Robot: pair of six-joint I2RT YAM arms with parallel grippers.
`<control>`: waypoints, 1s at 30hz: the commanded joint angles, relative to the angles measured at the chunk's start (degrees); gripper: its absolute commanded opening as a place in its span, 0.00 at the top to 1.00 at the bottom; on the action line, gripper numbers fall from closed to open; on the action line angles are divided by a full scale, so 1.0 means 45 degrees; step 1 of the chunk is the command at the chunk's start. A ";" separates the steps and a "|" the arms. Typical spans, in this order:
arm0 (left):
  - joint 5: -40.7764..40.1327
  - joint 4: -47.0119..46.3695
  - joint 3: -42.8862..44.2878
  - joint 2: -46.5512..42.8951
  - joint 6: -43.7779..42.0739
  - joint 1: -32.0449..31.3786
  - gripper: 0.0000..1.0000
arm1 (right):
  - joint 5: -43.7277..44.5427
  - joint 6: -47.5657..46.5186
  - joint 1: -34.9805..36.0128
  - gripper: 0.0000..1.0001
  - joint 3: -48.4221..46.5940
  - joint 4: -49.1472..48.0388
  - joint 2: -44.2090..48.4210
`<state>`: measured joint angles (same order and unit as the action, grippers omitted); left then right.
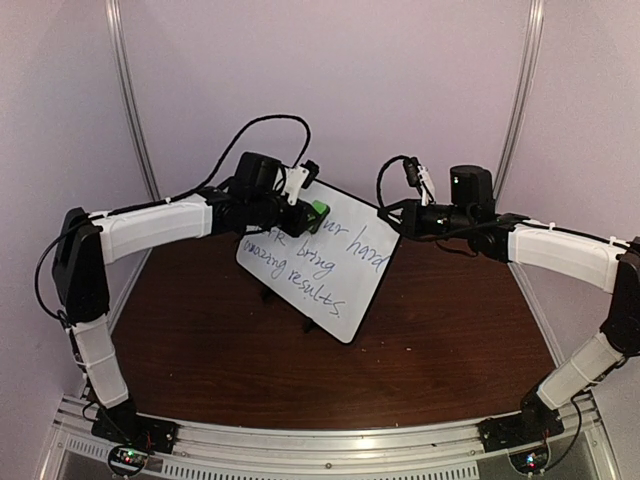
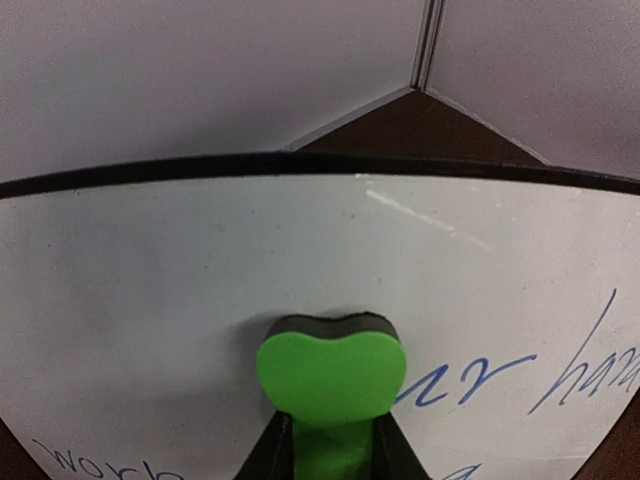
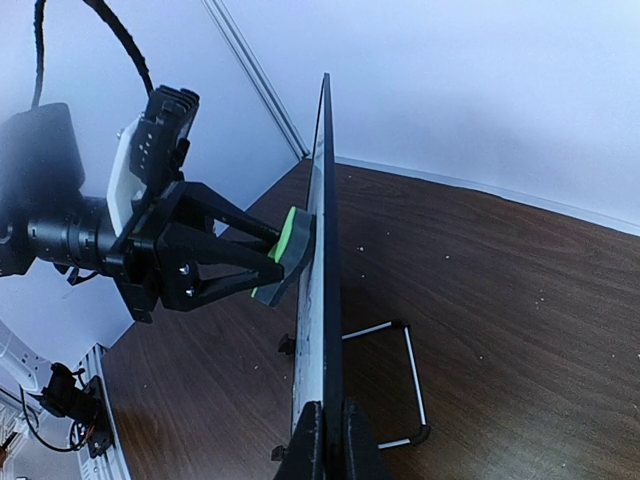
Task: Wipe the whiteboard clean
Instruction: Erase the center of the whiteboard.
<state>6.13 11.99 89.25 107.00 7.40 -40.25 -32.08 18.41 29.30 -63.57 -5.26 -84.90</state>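
Observation:
The whiteboard (image 1: pixel 330 270) stands tilted on the brown table, with blue handwritten lines across its face. My left gripper (image 1: pixel 308 210) is shut on a green eraser (image 1: pixel 318 209) and presses its dark pad against the board's upper left area. In the left wrist view the eraser (image 2: pixel 332 375) sits on a wiped patch of the board (image 2: pixel 200 280), with writing to its right and below. My right gripper (image 1: pixel 392 212) is shut on the board's top right edge. In the right wrist view its fingers (image 3: pixel 318 440) pinch the board's thin edge (image 3: pixel 322 260), with the eraser (image 3: pixel 288 250) on the left.
A wire stand (image 3: pixel 405 385) props the board from behind. Pale walls and metal corner posts (image 1: pixel 128 95) enclose the brown table (image 1: pixel 200 340). A metal rail (image 1: pixel 320 445) runs along the near edge by the arm bases.

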 commanded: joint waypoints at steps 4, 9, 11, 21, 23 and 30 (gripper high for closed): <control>-0.0397 -0.0773 0.0135 0.0557 -0.0192 -0.0226 0.83 | -0.2814 -0.1573 0.0794 1.00 0.0027 0.0587 -0.0249; -0.0841 -0.0770 -0.1705 -0.0261 0.0094 -0.0361 0.83 | -0.2871 -0.1553 0.0781 1.00 0.0025 0.0582 -0.0288; -0.0963 -0.0789 -0.2359 -0.0502 0.0229 -0.0372 0.83 | -0.2865 -0.1554 0.0790 1.00 0.0026 0.0563 -0.0293; -0.1081 -0.1048 -0.2137 -0.0537 0.0059 -0.0372 0.83 | -0.2882 -0.1538 0.0798 1.00 -0.0013 0.0610 -0.0283; -0.1072 -0.0782 -0.1300 -0.0277 -0.0109 -0.0372 0.83 | -0.2843 -0.1553 0.0802 1.00 -0.0031 0.0621 -0.0273; -0.0959 -0.0060 0.0915 0.0623 -0.0426 -0.0376 0.83 | -0.2842 -0.1547 0.0811 1.00 -0.0053 0.0640 -0.0333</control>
<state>2.07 14.76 89.17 106.50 6.85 -41.63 -32.47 18.39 29.30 -63.61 -5.65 -85.12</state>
